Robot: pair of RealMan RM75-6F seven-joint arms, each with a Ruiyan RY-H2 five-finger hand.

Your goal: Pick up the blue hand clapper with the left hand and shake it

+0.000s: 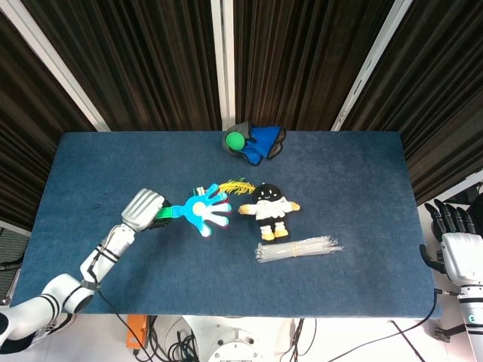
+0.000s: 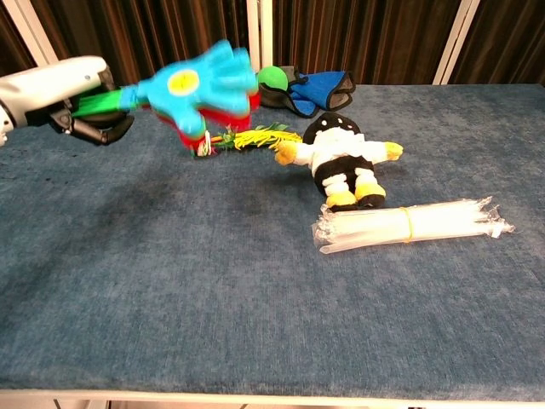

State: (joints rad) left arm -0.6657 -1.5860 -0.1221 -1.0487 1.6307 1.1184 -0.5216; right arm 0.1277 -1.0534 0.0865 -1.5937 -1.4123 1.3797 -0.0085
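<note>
My left hand grips the green handle of the blue hand clapper at the table's left centre. In the chest view the left hand holds the clapper lifted off the cloth, its blue palm blurred and tilted toward the right, with red and other layers beneath. My right hand hangs beyond the table's right edge, fingers apart and holding nothing; the chest view does not show it.
A black-and-white plush doll lies just right of the clapper, with a yellow-green tassel behind. A bundle of clear straws lies in front of the doll. A green ball on blue cloth sits at the far edge.
</note>
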